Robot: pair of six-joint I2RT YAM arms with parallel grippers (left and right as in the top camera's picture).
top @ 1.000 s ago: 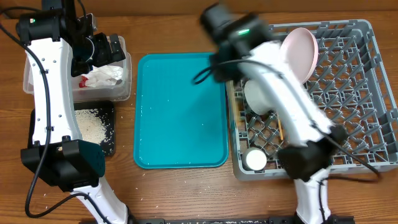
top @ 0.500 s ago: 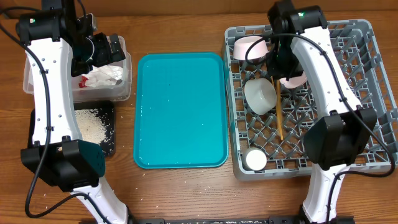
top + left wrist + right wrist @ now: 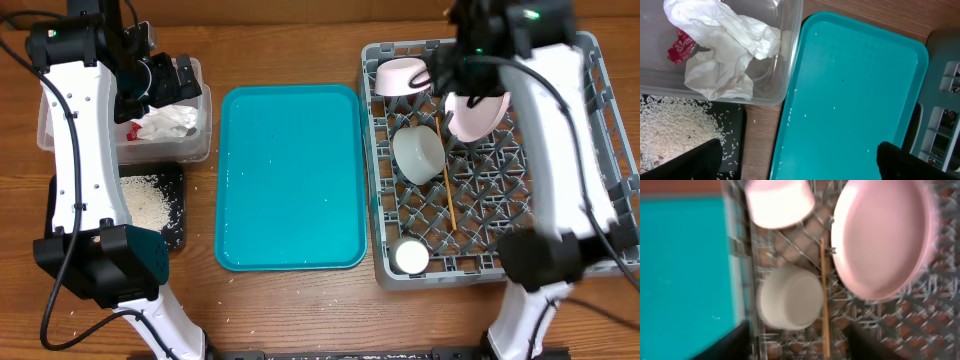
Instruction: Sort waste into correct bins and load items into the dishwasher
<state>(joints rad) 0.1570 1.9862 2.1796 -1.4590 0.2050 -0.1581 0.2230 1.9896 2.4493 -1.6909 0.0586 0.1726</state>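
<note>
White left arm stretches toward 12 o'clock; left gripper [image 3: 797, 150] above clear tub [image 3: 200, 145], fingers wide apart, empty. Crumpled wrapper [image 3: 165, 122] inside tub. Right arm blurred over dish rack [image 3: 420, 215]; right gripper [image 3: 796, 330] spread, holding nothing. Pink plate [image 3: 478, 112] tilted on edge at rack's 12 o'clock. Chopstick [image 3: 447, 180] lies 12-to-6.

Robot bench staged as a kitchen
White robot arms [image 3: 75, 150] stand at a wooden table [image 3: 290, 310] holding a dish rack [image 3: 615, 100], teal tray [image 3: 290, 200] and clear tub [image 3: 204, 125].
</note>
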